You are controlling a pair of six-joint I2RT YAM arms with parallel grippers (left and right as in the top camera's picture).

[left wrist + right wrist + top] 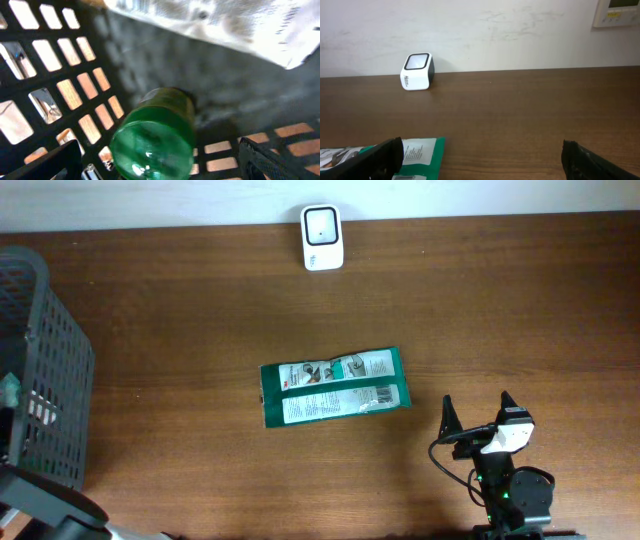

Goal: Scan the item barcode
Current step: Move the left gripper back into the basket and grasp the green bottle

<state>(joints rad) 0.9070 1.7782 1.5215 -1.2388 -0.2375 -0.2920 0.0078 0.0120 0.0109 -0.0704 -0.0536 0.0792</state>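
The green packet (333,388) lies flat near the middle of the table (500,300), with its long side from 9 to 3 o'clock and slightly tilted. It is well apart from both grippers. Its upper face carries white label panels with pictures and lines of print, but the letters are too small to read in the overhead view. The right wrist view shows only its near corner, with fine print and some thin dark bars at the lower edge, also not readable.

At 12 o'clock from the packet, by the far edge of the table, stands the white scanner (322,237) with a dark window. From above its top and front can be seen. The right wrist view also shows its front, with a small dark word that I cannot read.

At about 4 o'clock from the packet the right gripper (477,402) has its fingers spread wide and holds nothing.

At 9 o'clock stands a black mesh basket (50,380). Only the left wrist view shows its inside: a green bottle (155,137) standing there and a white package (215,25) with blurred print. The left gripper (159,150) is also wide apart, above the bottle, gripping nothing.
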